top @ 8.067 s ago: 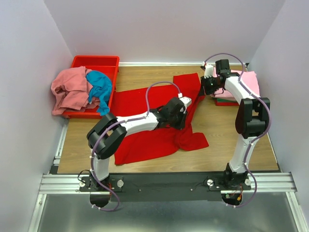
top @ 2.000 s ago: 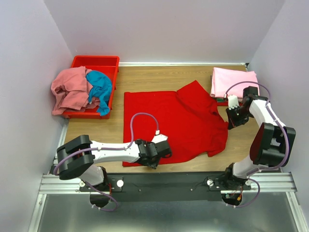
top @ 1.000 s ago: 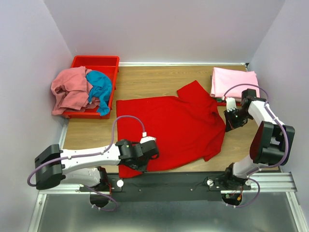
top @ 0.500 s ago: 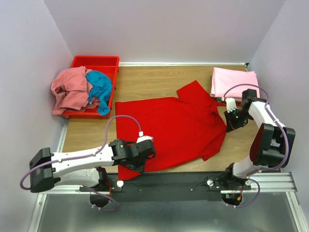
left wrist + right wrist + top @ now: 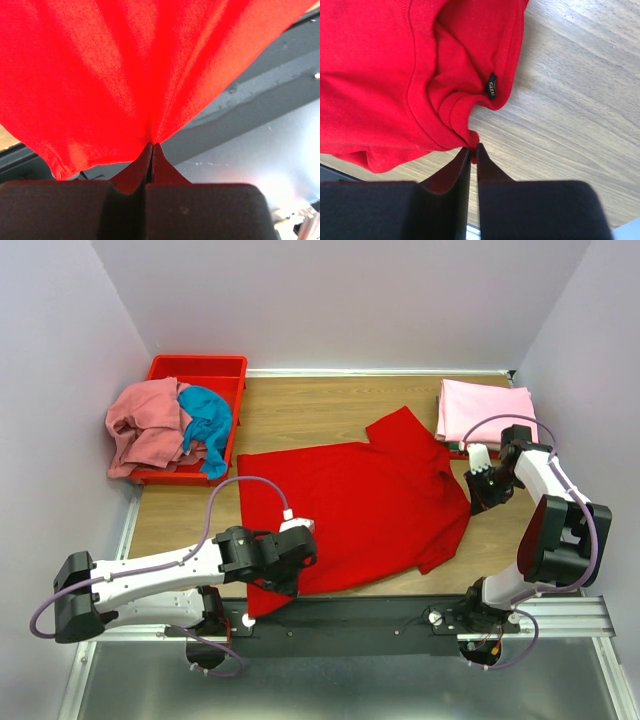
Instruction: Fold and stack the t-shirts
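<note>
A bright red t-shirt (image 5: 350, 505) lies spread across the wooden table, its lower hem hanging over the near edge. My left gripper (image 5: 290, 572) is shut on that hem; in the left wrist view the cloth (image 5: 125, 65) fans out from the pinched tips (image 5: 151, 145). My right gripper (image 5: 471, 500) sits at the shirt's right side by the collar. In the right wrist view its tips (image 5: 473, 148) stand a slit apart with a nub of the red collar (image 5: 455, 112) caught between them. A folded light pink t-shirt (image 5: 485, 410) lies at the back right.
A red plastic bin (image 5: 200, 368) stands at the back left, with a salmon pink shirt (image 5: 145, 425) and a teal one (image 5: 207, 420) draped over it. The black rail (image 5: 380, 612) with the arm bases runs along the near edge. White walls close in both sides.
My left gripper has pulled the hem leftward and toward the near edge, dragging the red shirt slightly left. The right gripper has moved right and toward the near edge, its jaws easing a little apart.
</note>
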Controlling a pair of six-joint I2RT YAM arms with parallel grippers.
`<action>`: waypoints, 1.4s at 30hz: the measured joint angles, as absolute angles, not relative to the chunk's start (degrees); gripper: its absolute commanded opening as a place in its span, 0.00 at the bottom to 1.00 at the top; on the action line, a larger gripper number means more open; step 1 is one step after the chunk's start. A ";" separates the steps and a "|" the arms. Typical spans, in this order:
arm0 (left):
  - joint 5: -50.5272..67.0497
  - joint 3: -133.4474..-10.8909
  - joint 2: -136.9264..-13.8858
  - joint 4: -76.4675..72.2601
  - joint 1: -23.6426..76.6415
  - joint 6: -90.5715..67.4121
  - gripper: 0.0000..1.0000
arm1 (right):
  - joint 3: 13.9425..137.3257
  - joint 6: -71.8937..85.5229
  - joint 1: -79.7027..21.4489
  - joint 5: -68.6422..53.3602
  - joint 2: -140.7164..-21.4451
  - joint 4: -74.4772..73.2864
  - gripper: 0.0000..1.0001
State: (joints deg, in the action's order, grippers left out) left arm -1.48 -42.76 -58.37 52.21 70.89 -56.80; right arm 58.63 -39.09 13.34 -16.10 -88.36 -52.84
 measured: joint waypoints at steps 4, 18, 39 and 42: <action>-0.47 -42.76 -57.06 52.84 70.89 -56.93 0.07 | 58.63 -39.16 13.34 -15.40 -88.05 -53.01 0.32; -2.44 -54.41 -55.16 54.85 68.77 -55.20 0.62 | 66.65 -41.47 13.15 -19.14 -86.21 -59.70 0.69; 2.59 -54.26 -75.13 18.04 10.85 -21.12 0.65 | 75.70 -33.91 0.36 -47.42 -89.97 -48.45 0.81; -0.05 -52.97 -75.26 17.63 10.83 -19.11 0.65 | 72.95 -33.32 0.34 -50.39 -91.20 -45.30 0.81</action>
State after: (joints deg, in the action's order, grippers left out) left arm -0.05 -52.97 -75.26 17.63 10.83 -19.11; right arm 72.95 -33.32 0.34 -50.39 -91.20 -45.30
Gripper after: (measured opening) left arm 0.647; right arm 0.809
